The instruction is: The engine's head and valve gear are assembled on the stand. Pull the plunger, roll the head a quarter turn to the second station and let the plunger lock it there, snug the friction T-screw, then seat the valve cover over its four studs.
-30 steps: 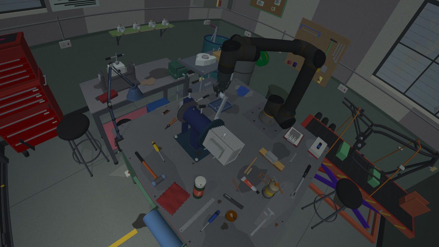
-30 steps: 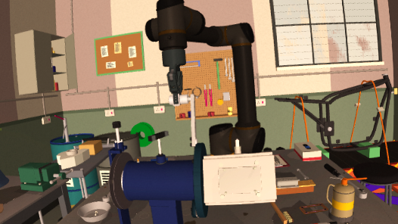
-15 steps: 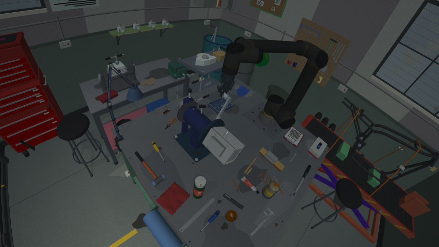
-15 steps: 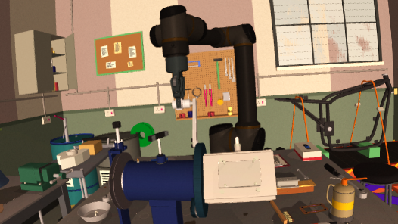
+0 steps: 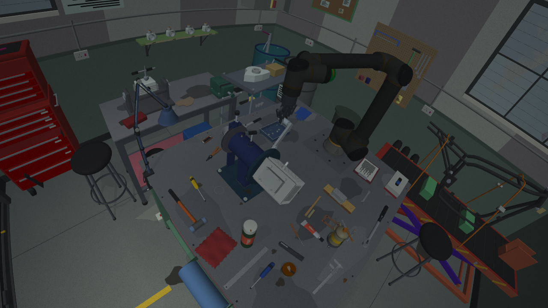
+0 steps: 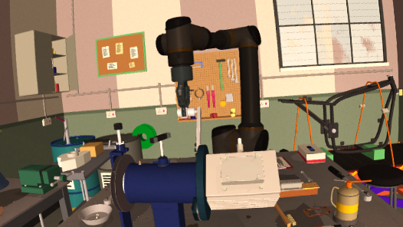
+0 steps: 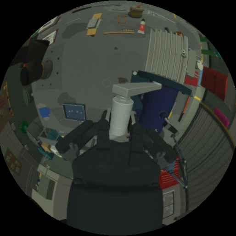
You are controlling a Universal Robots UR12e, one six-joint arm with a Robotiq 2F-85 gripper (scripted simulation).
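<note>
The grey crank handle's knob (image 7: 120, 119) (image 6: 185, 112) (image 5: 285, 123) sits clamped in my closed gripper (image 7: 119, 130) (image 5: 284, 115), and its arm (image 6: 198, 128) runs down to the rotating plate of the blue stand (image 5: 245, 155) (image 6: 159, 182). The finned cylinder head (image 5: 279, 180) (image 6: 242, 178) (image 7: 169, 56) is mounted on that plate. The black-knobbed plunger (image 5: 237, 113) (image 6: 118, 128) and the T-screw (image 5: 251, 134) (image 6: 161, 138) stand on the stand's top. The valve cover (image 5: 338, 196) rests on wooden blocks on the table to the right.
The grey table carries scattered tools: a hammer (image 5: 186, 212), a red rag (image 5: 215, 246), a spray can (image 5: 249, 233), a ratchet (image 5: 375, 226) and a blue tray (image 5: 272, 131) by the gripper. A second bench (image 5: 168, 99) stands behind, and a motorcycle frame (image 5: 475, 168) to the right.
</note>
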